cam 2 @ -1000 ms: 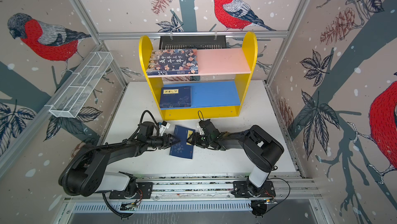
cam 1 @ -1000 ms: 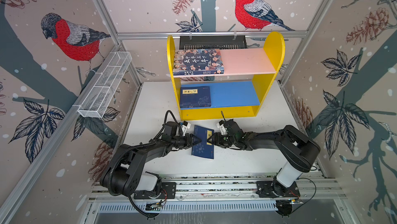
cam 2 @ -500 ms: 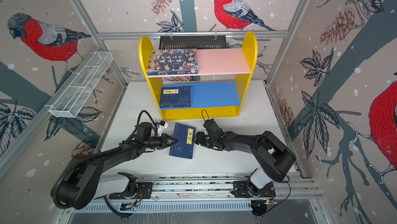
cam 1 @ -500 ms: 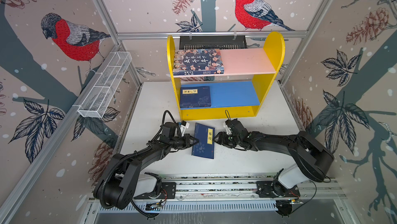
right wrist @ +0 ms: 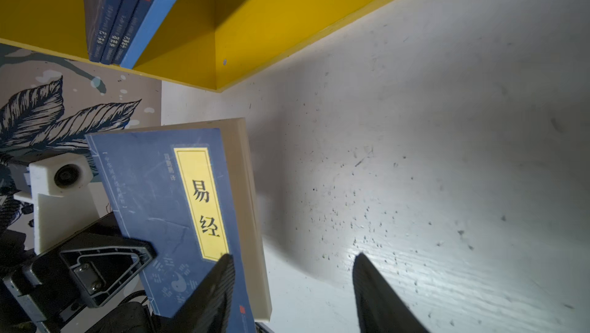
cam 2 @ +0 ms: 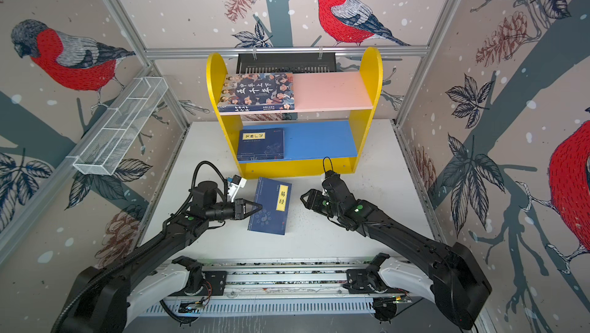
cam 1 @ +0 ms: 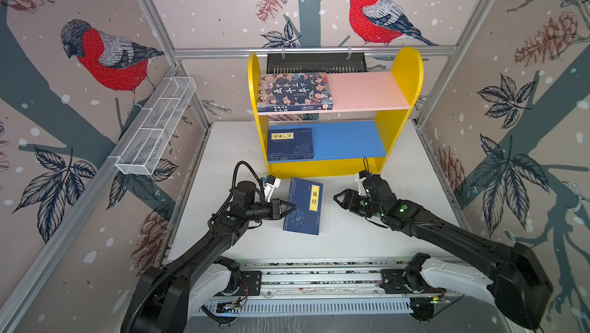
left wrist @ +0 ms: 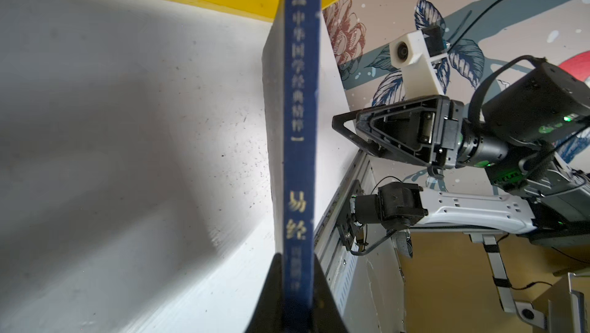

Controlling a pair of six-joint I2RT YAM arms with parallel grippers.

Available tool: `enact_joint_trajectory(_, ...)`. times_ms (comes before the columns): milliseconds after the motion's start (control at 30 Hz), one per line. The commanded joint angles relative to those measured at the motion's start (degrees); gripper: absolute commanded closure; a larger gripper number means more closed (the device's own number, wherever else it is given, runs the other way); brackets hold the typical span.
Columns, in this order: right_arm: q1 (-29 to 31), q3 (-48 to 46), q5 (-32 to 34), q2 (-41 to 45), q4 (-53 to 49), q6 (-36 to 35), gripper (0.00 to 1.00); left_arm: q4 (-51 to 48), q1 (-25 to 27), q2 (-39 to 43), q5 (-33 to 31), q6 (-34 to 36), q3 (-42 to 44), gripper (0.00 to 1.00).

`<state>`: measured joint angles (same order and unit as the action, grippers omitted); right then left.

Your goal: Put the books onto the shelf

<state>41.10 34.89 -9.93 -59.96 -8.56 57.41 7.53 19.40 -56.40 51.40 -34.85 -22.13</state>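
1. Presently the book (cam 1: 303, 206) sits low over the table (cam 1: 351, 238), just at 6 o'clock of the shelf (cam 1: 400, 69), cover up. Shadow under it in the wrist views suggests it is raised. Whether any corner touches the table cannot be told.
2. Left gripper (cam 1: 291, 210): clenched on the book's spine edge from 9 o'clock. The left wrist view shows the spine pinched between both fingers (left wrist: 268, 299).
3. Right gripper (cam 1: 339, 202): released, jaws apart, empty, standing clear of the book at its 3 o'clock.
4. Shelf: the blue board (cam 1: 348, 139) carries a navy stack (cam 1: 289, 143) at its 9 o'clock end. The pink board (cam 1: 367, 90) carries the illustrated book (cam 1: 293, 91) at the same end. Both boards are bare toward 3 o'clock.
5. Judgement: the step in hand is lifting the book and carrying it to the shelf. A one-edge pinch on a thin paperback will likely let the free edge droop.
6. Recommended: lift slowly and keep the cover level. Raise the book above the front rail (cam 1: 319, 168) before moving toward 12 o'clock, and stay under the pink board. Set it on the navy stack or on the bare blue beside it, and release only once it rests. The right gripper could steady the free edge.
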Motion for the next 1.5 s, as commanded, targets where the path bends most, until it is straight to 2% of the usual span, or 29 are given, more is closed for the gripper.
enact_joint_trajectory(0, 0.03, 0.39, 2.22, 3.98, -3.74, 0.80, 0.39, -1.23, 0.30, 2.24, 4.73, 1.85, -1.69, 1.00)
enact_joint_trajectory(100, 0.12, 0.53, 3.05, 7.91, -3.82, 0.69, 0.39, -1.79, 0.46, 4.11, 6.86, 1.94, -3.85, 1.00)
enact_joint_trajectory(333, 0.38, 0.20, 5.48, 16.64, 1.70, 2.21, 0.39, -2.65, 0.43, 5.43, 6.10, 1.70, -13.07, 1.00)
enact_joint_trajectory(400, 0.56, 0.09, 5.80, 18.43, 3.92, 2.44, 0.39, -2.19, 0.38, 5.00, 4.05, 0.77, -14.90, 1.00)
enact_joint_trajectory(500, 1.16, 0.18, 5.18, 19.99, 7.20, 3.10, 0.38, -1.20, 0.38, 4.57, -2.83, -2.16, -16.19, 1.00)
enact_joint_trajectory(567, 2.15, -0.54, 3.98, 19.95, 10.49, 4.19, 0.37, 0.39, 0.21, 3.92, -4.54, -5.07, -16.10, 1.00)
enact_joint_trajectory(700, 6.07, -1.96, 2.78, 17.91, 16.33, 5.63, 0.36, 1.07, -0.21, 1.73, -4.62, -7.79, -18.25, 1.00)
enact_joint_trajectory(833, 11.16, -5.09, 3.70, 17.19, 24.52, 10.09, 0.35, 1.95, -0.70, 0.58, -4.83, -11.73, -19.57, 1.00)
enact_joint_trajectory(933, 17.15, -6.24, 8.28, 16.09, 28.66, 11.58, 0.33, 1.35, -1.44, -0.25, -6.62, -13.39, -20.74, 1.00)
enact_joint_trajectory(1067, 23.24, -6.34, 14.94, 13.47, 32.47, 12.24, 0.27, 8.13, -4.52, -1.01, -5.74, -24.41, -17.77, 1.00)
enact_joint_trajectory(1133, 24.65, -7.18, 15.59, 10.87, 37.29, 13.41, 0.26, 12.71, -5.42, -1.46, -4.77, -29.68, -15.93, 1.00)
enact_joint_trajectory(1200, 25.80, -7.30, 15.61, 6.82, 41.63, 14.54, 0.26, 15.76, -5.51, -1.60, -4.08, -32.06, -15.14, 1.00)
enact_joint_trajectory(1467, 26.49, -3.31, 14.11, -7.11, 54.35, 15.65, 0.25, 19.72, -5.60, -0.26, -3.53, -35.00, -14.45, 1.00)
